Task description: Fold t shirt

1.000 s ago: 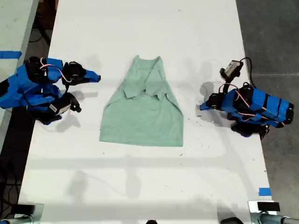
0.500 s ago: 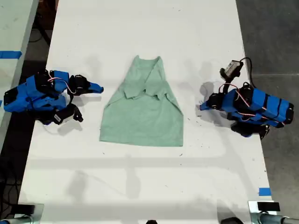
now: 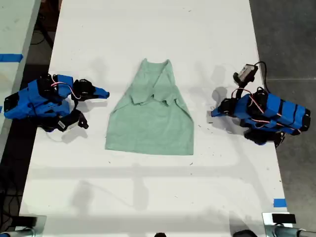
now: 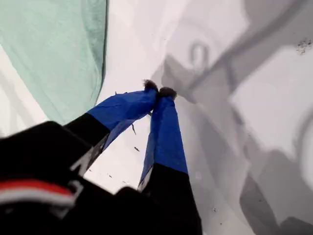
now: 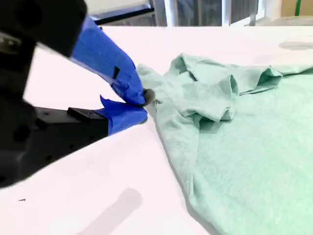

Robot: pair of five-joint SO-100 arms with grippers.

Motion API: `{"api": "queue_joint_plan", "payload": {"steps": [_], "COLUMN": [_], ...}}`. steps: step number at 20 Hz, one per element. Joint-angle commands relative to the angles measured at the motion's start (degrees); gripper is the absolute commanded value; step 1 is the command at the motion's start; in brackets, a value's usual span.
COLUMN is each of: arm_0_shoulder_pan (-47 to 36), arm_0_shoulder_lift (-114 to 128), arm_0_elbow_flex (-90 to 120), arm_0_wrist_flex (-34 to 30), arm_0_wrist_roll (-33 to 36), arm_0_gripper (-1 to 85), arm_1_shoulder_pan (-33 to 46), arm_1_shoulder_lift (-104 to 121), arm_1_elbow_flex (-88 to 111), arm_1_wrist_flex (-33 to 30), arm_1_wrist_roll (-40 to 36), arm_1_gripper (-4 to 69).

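You've got the t shirt (image 3: 149, 117) mid-frame in the exterior view; my first gripper (image 4: 158, 91) pressed together, my second gripper (image 5: 143, 105) nearly closed, both holding nothing.

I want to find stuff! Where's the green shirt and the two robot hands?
t shirt (image 3: 150, 126), exterior view, middle of the body.
my first hand (image 4: 159, 91), first wrist view, between fingertips.
my second hand (image 5: 143, 105), second wrist view, between fingertips.
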Motion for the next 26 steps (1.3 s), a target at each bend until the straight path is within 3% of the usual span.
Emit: {"api": "queue_joint_plan", "payload": {"steps": [1,26], "arm_0_shoulder_pan": [-0.79,-0.53], "arm_0_shoulder_lift": [0.26,0.26], "arm_0_elbow_flex": [-0.26,-0.18], "arm_0_wrist_flex": [0.0,0.35], "arm_0_wrist_roll": [-0.35,0.09], "arm_0_gripper": [-0.2,-0.2], "arm_1_shoulder_pan": [0.79,0.0], "arm_1_shoulder_lift": [0.44,0.44], "arm_1_elbow_flex": [1.23,1.23], "arm_1_wrist_flex": [0.26,0.09], "arm_1_wrist_roll": [-0.09,-0.62], "arm_1_gripper": [1.2,1.2]}}
